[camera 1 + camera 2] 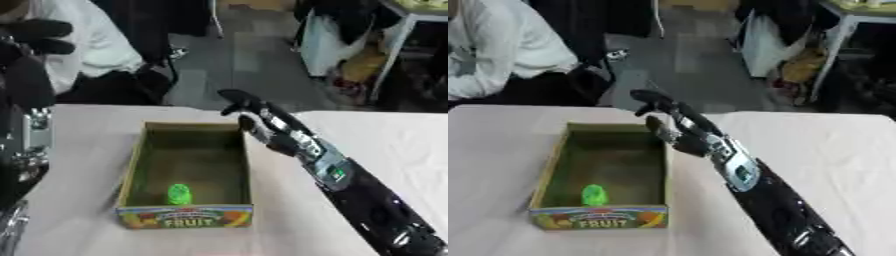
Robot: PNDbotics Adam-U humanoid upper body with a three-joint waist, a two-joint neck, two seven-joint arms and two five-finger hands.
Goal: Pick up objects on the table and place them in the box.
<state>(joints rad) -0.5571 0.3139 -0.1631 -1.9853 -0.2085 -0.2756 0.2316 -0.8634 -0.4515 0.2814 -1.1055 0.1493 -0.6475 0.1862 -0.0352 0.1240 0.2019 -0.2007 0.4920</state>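
An open cardboard box (133, 165) with a "FRUIT" label on its front wall sits on the white table (79, 130). Inside it, near the front wall, lies a small bright green object (179, 194). My right hand (254, 112) hovers over the box's far right corner, fingers straight and spread, holding nothing. My right arm (350, 185) runs from the lower right across the table. My left hand (35, 37) shows at the upper left edge of the left eye view, close to the camera; its dark fingers look curled, with nothing seen in them.
A person in a white shirt (500, 45) sits beyond the table's far left edge. Bags and a white table leg (833, 50) stand on the floor behind. Bare tabletop lies to the right of my arm (842, 150).
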